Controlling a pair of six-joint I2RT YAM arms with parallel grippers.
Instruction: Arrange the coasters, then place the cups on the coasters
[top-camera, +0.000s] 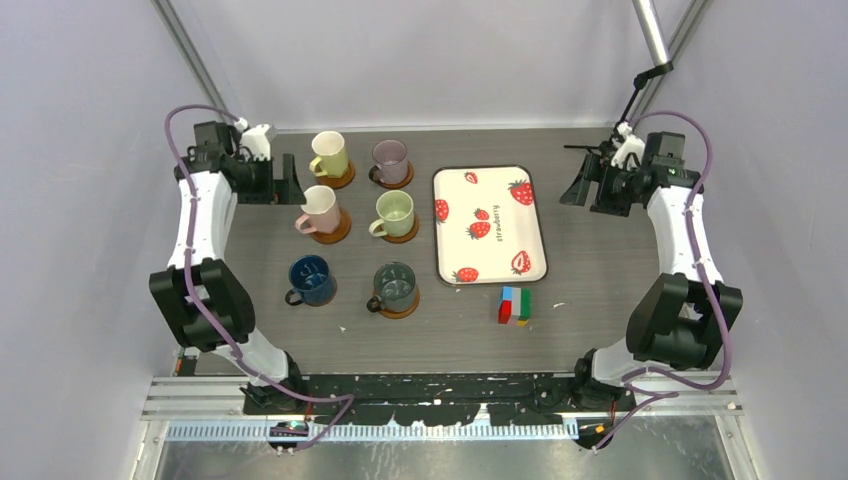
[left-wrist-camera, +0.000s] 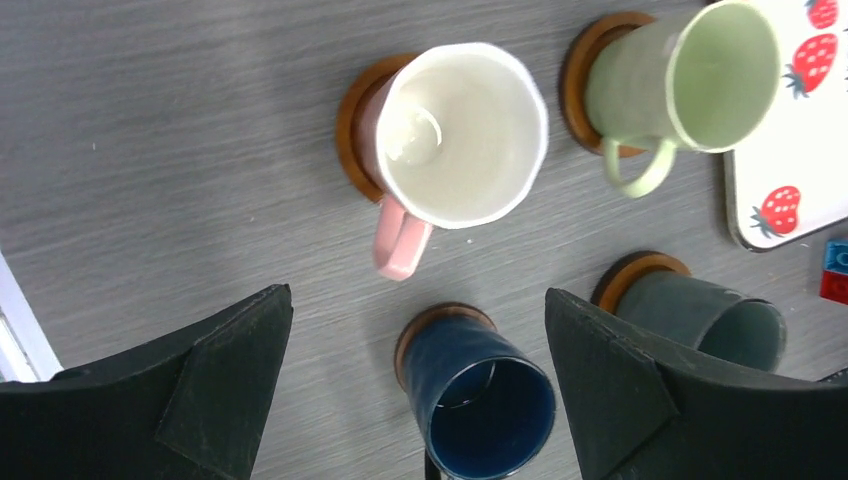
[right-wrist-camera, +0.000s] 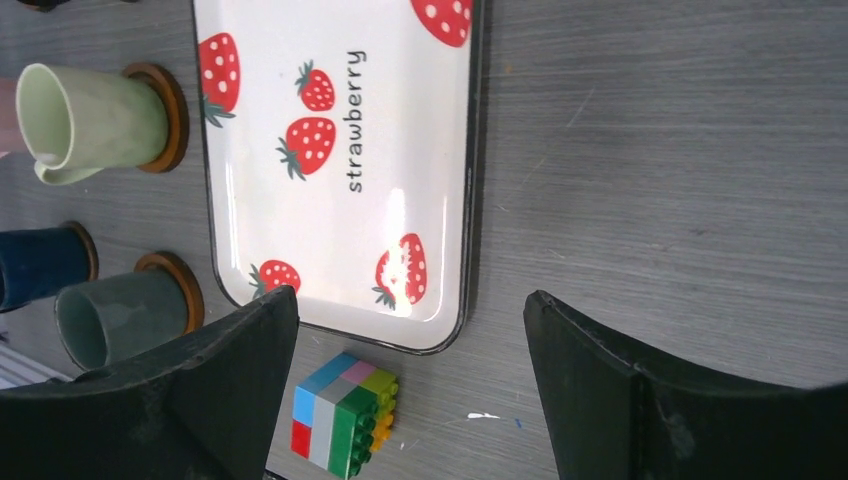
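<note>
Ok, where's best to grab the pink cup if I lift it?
Pinch the pink cup by its wall at the rim, from straight above, one finger inside, opposite the handle. It stands upright on its coaster, mouth open and empty.

From my console, the left arm (top-camera: 200, 215) and right arm (top-camera: 682, 232) show white link shells between bulky black joint housings, with a mauve cable (top-camera: 168, 130) looping along each. A white camera mount (top-camera: 258, 138) caps each wrist. The left gripper (left-wrist-camera: 418, 292) and right gripper (right-wrist-camera: 410, 293) carry matte black, wedge-shaped fingers (left-wrist-camera: 215, 390).
</note>
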